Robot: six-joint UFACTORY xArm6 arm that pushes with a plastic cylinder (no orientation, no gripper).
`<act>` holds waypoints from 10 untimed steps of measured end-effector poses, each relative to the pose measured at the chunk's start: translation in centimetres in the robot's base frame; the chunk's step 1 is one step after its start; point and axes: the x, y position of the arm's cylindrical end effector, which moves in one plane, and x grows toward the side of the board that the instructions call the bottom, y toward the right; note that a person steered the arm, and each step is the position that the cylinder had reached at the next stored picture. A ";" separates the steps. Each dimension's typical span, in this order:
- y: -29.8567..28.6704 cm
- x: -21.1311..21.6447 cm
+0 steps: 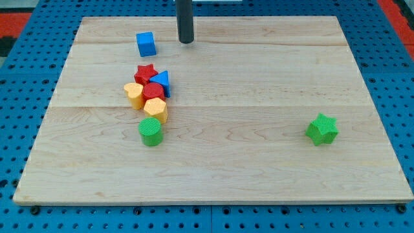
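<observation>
A pale wooden board lies on blue pegboard. I have no jaws, only a dark rod; my tip rests near the view's top, just right of the blue cube, apart from it. Eight blocks: clustered are a red star, blue triangle, red cylinder, two yellow blocks, green cylinder. A green star sits well apart, right.

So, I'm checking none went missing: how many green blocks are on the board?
2. A green cylinder sits at the bottom of the cluster on the view's left; a green star sits alone at the view's right. None looks hidden.
</observation>
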 end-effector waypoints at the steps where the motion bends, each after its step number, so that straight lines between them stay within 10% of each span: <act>1: 0.0 -0.1; 7: -0.1 3.9; 10: 19.6 12.9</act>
